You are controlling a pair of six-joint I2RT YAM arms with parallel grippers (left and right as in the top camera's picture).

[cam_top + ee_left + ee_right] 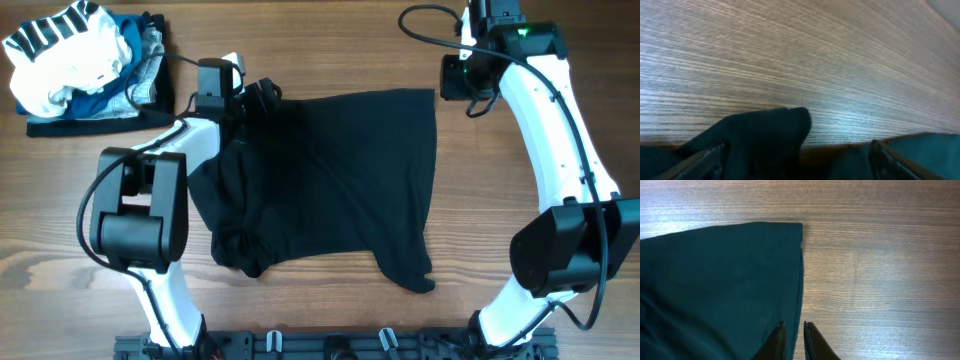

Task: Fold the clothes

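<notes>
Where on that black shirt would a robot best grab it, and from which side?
Probably the far right corner of the black shirt, taken from above by the right tool. That corner lies flat and square on the table, edges free; the left side is bunched.

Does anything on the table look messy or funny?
Yes. The black shirt isn't flat: its edge near the left arm is scrunched into wrinkles, and one corner pokes out crookedly. The clothes pile in the corner is rumpled too.
</notes>
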